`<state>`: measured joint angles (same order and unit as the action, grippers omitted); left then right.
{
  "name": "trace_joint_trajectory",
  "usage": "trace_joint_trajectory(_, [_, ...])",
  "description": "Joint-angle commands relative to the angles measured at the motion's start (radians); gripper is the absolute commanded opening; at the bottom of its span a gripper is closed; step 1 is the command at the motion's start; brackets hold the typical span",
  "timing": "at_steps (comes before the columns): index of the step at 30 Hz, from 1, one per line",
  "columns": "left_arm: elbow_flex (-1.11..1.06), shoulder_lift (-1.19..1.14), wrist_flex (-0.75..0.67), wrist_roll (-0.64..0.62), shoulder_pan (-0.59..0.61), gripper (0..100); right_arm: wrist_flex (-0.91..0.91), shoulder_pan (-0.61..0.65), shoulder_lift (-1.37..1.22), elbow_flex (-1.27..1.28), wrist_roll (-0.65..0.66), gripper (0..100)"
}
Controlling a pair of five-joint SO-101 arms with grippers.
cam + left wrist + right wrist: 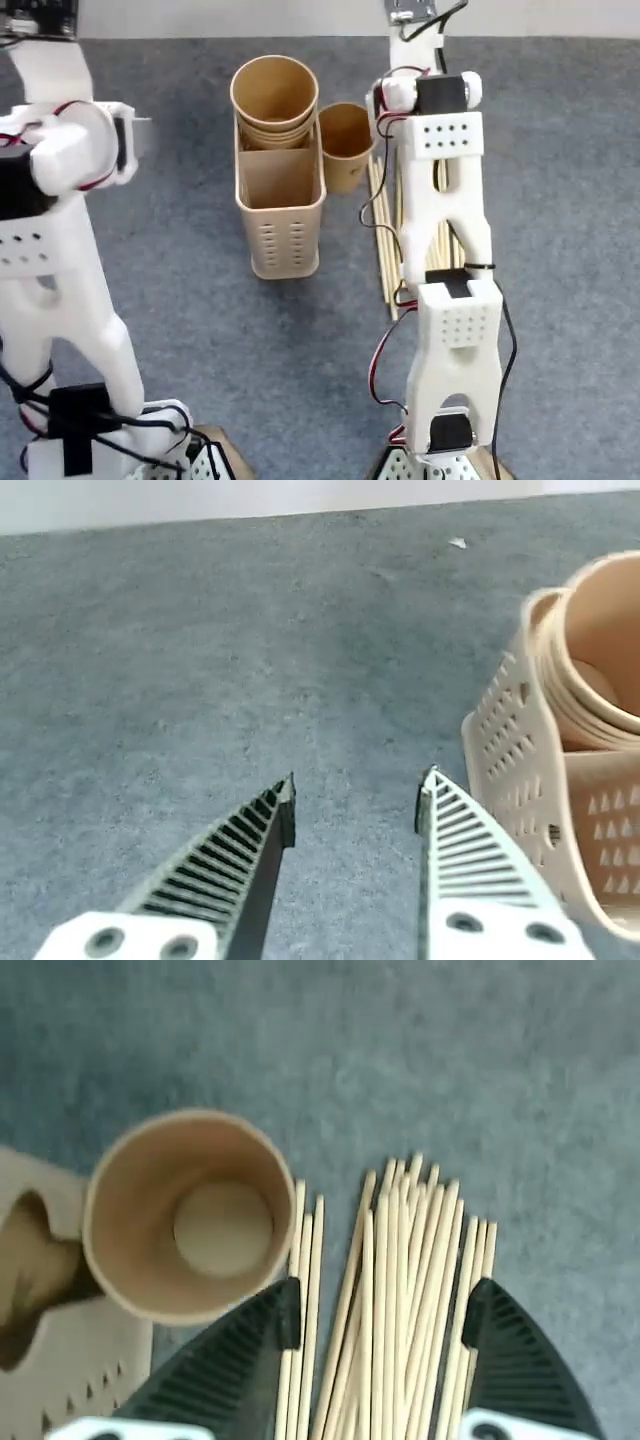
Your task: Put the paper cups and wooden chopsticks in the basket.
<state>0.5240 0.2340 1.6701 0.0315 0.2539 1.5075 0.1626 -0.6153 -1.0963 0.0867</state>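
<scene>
Here's the right gripper [382, 1308], hanging straight above the chopsticks [405, 1260], jaws spread wide and holding nothing, one finger on each side of the bundle. That's the relation the next move turns on. The sticks lie flat on the table [570, 200] in a loose sheaf. Their long axis runs away from the arm's base and alongside the basket [280, 215], so the gap between the jaws crosses that axis squarely.

Watch the edge, though. A couple of sticks sit apart from the main bunch, just beside the finger on the cup's side. My read is that a straight drop could pin them under that finger or leave them behind.

The single cup [188, 1215] stands upright on the table between the basket and the far ends of the sticks. It sits close against the basket wall, but I can't tell whether it touches. A stack of cups [273, 95] already sits in the basket's far compartment, and the near compartment looks free for the sticks.

Over on the other side, the left gripper [357, 785] hovers over bare table, jaws parted and empty too. The basket is just beside it and the sticks are well apart from it.

So the right arm is far nearer. I judge this calls for a straight descent, a squeeze across the bundle, then a lift and a tip upright.
</scene>
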Motion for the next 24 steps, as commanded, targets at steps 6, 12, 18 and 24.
trace_joint_trajectory(6, [-0.193, 0.015, -0.163, 0.003, 0.021, 22, -0.054, 0.038, -0.074, -0.047, -0.051, 26.3])
trace_joint_trajectory(12, [-0.292, 0.019, -0.247, 0.003, 0.061, 22, -0.053, 0.038, -0.119, -0.047, -0.058, 26.3])
trace_joint_trajectory(18, [-0.332, 0.021, -0.273, 0.003, 0.068, 22, -0.053, 0.039, -0.143, -0.045, -0.057, 26.3])
trace_joint_trajectory(24, [-0.335, 0.018, -0.273, 0.003, 0.068, 22, -0.062, 0.039, -0.193, -0.048, -0.038, 26.3])
